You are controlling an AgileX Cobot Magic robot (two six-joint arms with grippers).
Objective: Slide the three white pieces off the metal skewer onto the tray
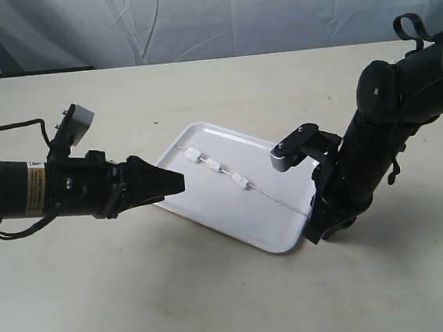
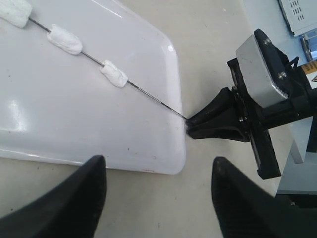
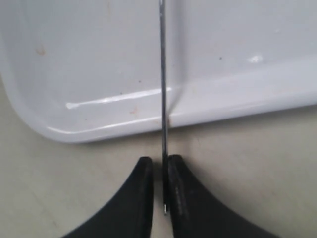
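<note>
The white tray (image 1: 279, 246) lies slanted mid-table. Across it runs the thin metal skewer (image 1: 276, 198), with the three white pieces (image 1: 213, 165) threaded along its far-left half, spaced apart and resting on the tray floor. My right gripper (image 1: 314, 218) is at the tray's near-right rim, closing on the skewer's end (image 3: 162, 74); the rod passes between its black fingertips (image 3: 176, 168). My left gripper (image 1: 177, 182) hovers open beside the tray's left edge, with only table between its fingers (image 2: 94, 173). The pieces (image 2: 64, 39), skewer (image 2: 153, 99) and right gripper (image 2: 188, 121) show in the left wrist view.
The tray rim (image 3: 99, 134) rises just in front of the right fingertips. A beige tabletop (image 1: 219, 300) surrounds the tray. A grey cloth backdrop (image 1: 207, 14) hangs behind the table. The right arm (image 1: 391, 134) leans in from the right.
</note>
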